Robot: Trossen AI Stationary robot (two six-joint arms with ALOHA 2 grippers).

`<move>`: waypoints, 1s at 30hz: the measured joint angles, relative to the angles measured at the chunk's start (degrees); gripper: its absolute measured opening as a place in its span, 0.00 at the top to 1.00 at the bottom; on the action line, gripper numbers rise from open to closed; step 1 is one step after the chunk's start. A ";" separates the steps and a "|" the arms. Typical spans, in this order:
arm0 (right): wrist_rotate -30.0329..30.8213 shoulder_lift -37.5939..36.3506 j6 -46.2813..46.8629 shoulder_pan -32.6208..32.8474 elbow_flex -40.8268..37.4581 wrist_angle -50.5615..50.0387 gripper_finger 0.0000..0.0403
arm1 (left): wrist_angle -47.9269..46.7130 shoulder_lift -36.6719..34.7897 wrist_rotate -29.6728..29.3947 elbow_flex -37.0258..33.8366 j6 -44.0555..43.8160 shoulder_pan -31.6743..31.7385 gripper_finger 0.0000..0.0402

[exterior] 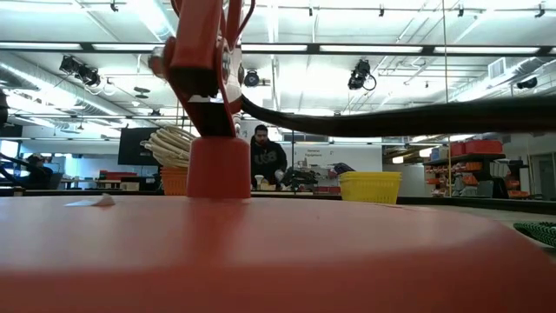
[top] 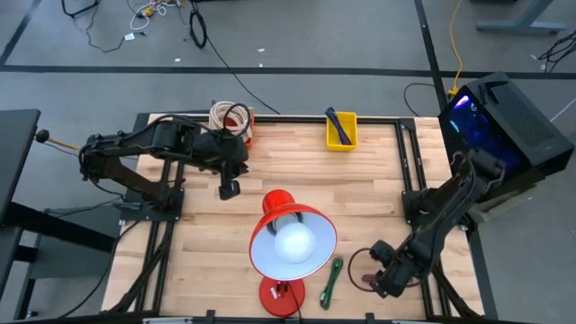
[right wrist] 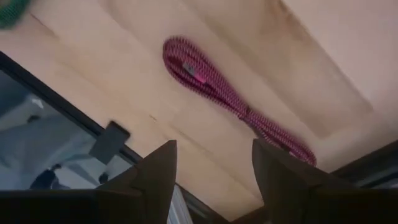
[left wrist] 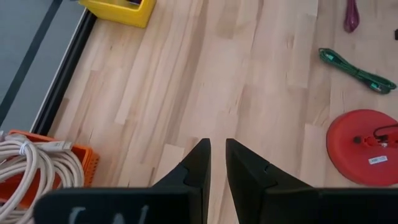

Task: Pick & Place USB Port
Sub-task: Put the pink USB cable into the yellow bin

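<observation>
A magenta braided USB cable (right wrist: 217, 93) lies coiled flat on the wooden table near its near right corner (top: 366, 280). My right gripper (right wrist: 214, 171) is open just above it, touching nothing, and shows in the high view (top: 385, 273). A green cable (top: 331, 281) lies on the table to the left of the magenta one. My left gripper (left wrist: 217, 165) is slightly open and empty, over the table's left middle (top: 229, 189).
A red desk lamp (top: 290, 241) stands mid-table, and its base (left wrist: 364, 146) fills the low view. A yellow bin (top: 340, 130) holding a dark cable and an orange bin (top: 236, 121) with a coiled white cable (left wrist: 37, 165) sit at the far edge. A person stands in the room behind.
</observation>
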 joint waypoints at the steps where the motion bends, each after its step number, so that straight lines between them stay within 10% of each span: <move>1: -0.38 0.55 0.07 0.16 -0.22 0.71 0.48 | 0.14 0.00 0.02 0.00 0.02 0.00 0.87; 30: 0.91 2.43 -17.35 1.53 -13.95 15.64 0.48 | 4.54 0.02 0.04 0.00 -2.01 0.04 0.87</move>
